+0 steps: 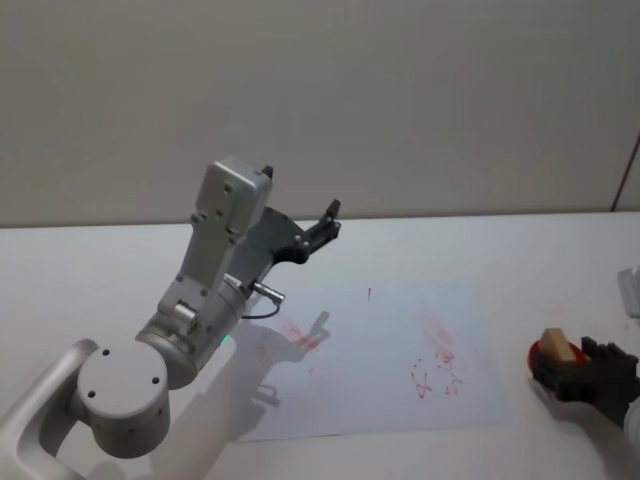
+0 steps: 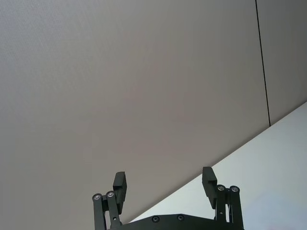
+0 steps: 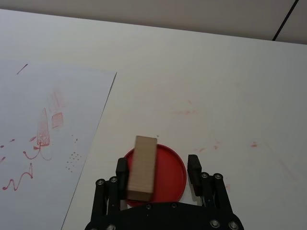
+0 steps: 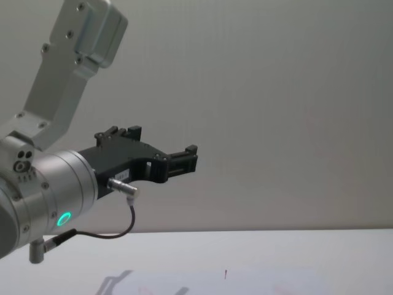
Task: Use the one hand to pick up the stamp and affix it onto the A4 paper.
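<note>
The stamp (image 3: 143,167), a light tan wooden block, stands on a round red ink pad (image 3: 170,172) to the right of the A4 paper (image 3: 48,143). My right gripper (image 3: 157,165) is open around the stamp. The block sits close to one finger, and a clear gap separates it from the other finger. In the head view the stamp (image 1: 558,346) and right gripper (image 1: 588,372) are at the table's near right, beside the A4 paper (image 1: 380,360), which carries several red marks. My left gripper (image 2: 164,183) is open and empty, raised above the table's left side (image 1: 325,222).
The left arm's silver body (image 1: 190,320) hangs over the paper's left part and casts a shadow on it. A white object (image 1: 630,290) sits at the right edge. Faint red smudges mark the tabletop (image 3: 220,115) beyond the pad.
</note>
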